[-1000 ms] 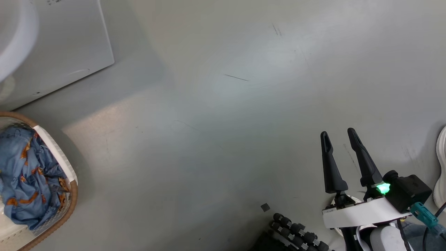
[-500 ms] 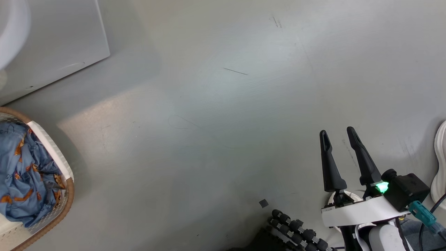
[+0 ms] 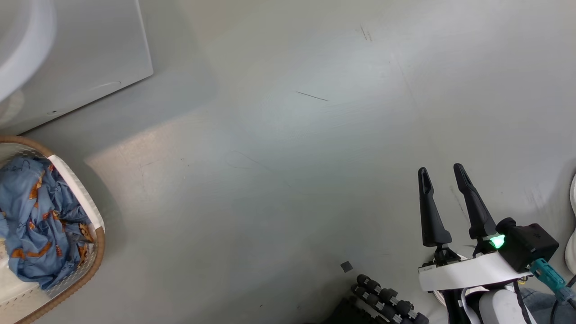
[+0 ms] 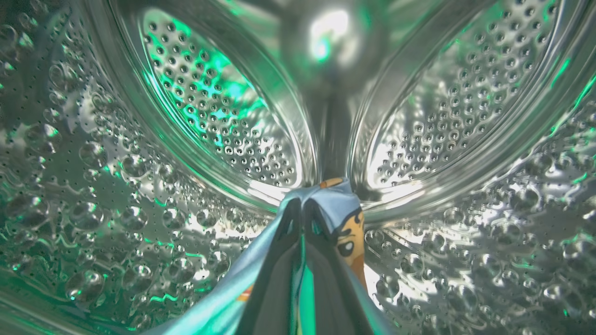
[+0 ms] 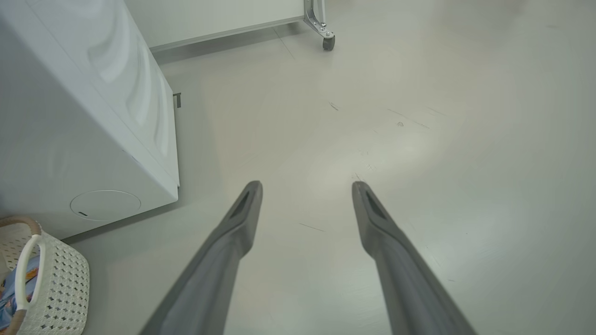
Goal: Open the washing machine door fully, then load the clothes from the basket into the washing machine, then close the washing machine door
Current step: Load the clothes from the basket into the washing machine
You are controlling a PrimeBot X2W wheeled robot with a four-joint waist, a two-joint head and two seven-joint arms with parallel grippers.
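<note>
Inside the washing machine's steel perforated drum (image 4: 223, 121), my left gripper (image 4: 302, 211) is shut on a piece of the clothes (image 4: 342, 209), blue fabric with an orange figure draped over its fingers. The white washing machine (image 3: 85, 58) stands at the head view's upper left, and its side (image 5: 70, 139) shows in the right wrist view. The cream basket (image 3: 90, 216) with a brown rim sits at the lower left, holding more blue clothes (image 3: 40, 229); its perforated wall (image 5: 60, 284) shows in the right wrist view. My right gripper (image 3: 442, 175) hovers open over bare floor at the lower right, holding nothing. The door is out of view.
A black ribbed part (image 3: 382, 301) of the robot's base lies at the bottom of the head view. A white rounded object (image 3: 572, 243) is at the right edge. A wheeled frame's caster (image 5: 328, 42) stands far off on the grey floor (image 3: 288, 157).
The head view has shifted slightly, so the camera moved. The right gripper stays open in the same place relative to the body.
</note>
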